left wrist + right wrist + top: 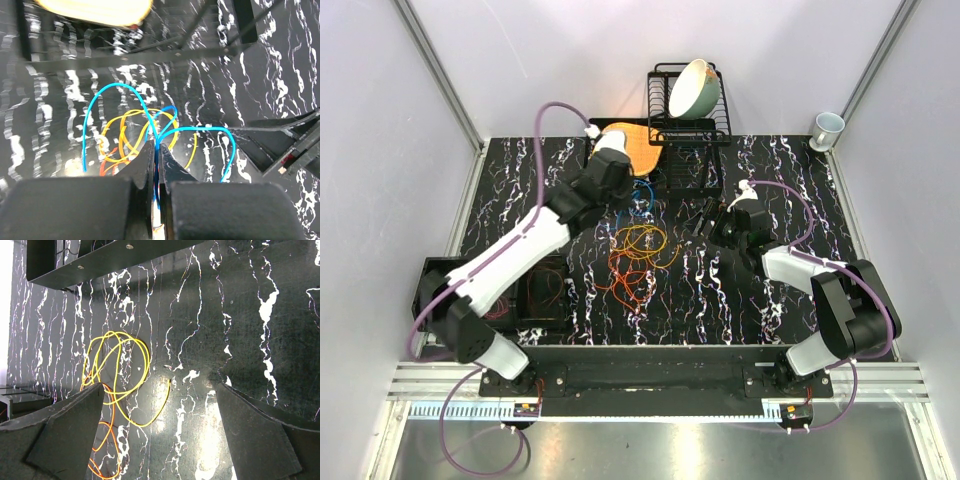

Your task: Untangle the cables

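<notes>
Marbled table (720,300) looks slick: left pincer (156,150), clamped on blue cable (200,129), may drag the tangle (638,255) while right pincer (160,390) gapes empty

Blue cable (200,128) vanishes between closed left gripper (155,148); orange cable (117,447) cut by bottom edge; tangle (638,255) strands perhaps too fine overhead.
</notes>
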`<state>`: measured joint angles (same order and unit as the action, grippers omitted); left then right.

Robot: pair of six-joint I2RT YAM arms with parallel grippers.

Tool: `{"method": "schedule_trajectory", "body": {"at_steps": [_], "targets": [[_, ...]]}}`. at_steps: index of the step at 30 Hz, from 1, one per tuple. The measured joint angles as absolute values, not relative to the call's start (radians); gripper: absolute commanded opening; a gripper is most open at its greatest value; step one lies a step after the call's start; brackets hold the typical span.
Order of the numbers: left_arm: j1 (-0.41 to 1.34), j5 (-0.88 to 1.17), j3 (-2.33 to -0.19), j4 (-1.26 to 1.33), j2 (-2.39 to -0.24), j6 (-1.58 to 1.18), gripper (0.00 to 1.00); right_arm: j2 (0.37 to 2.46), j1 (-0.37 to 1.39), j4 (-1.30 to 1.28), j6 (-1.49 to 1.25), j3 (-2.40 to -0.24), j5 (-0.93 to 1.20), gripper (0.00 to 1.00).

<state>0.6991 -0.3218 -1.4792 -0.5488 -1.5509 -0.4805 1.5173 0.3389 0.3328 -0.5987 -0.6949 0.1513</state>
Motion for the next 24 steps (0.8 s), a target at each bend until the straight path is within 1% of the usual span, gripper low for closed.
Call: {"method": "schedule_trajectory", "body": {"at_steps": [5, 12, 20, 22, 23, 24], "targets": [[0.699, -0.439, -1.435, -0.627, -1.378, -0.512, 0.00, 1.521, 0.339, 0.333, -0.599, -0.695, 0.152, 1.00], [0.672, -0.600, -1.216, -0.794, -1.091, -0.641, 0.00, 1.526, 0.339, 0.336, -0.599, -0.695, 0.154, 1.00], [0.626, -0.679, -1.029, -0.953, -0.950, -0.811, 0.01, 1.536, 0.339, 0.336, -0.600, -0.695, 0.161, 1.00], [0.619, -0.686, -1.001, -0.977, -0.933, -0.845, 0.07, 1.537, 0.339, 0.336, -0.600, -0.695, 0.161, 1.00], [0.617, -0.690, -0.987, -0.985, -0.927, -0.860, 0.34, 1.537, 0.339, 0.336, -0.600, -0.695, 0.161, 1.00], [0.615, -0.693, -0.976, -0.993, -0.923, -0.873, 0.49, 1.537, 0.339, 0.336, -0.600, -0.695, 0.161, 1.00]]}}
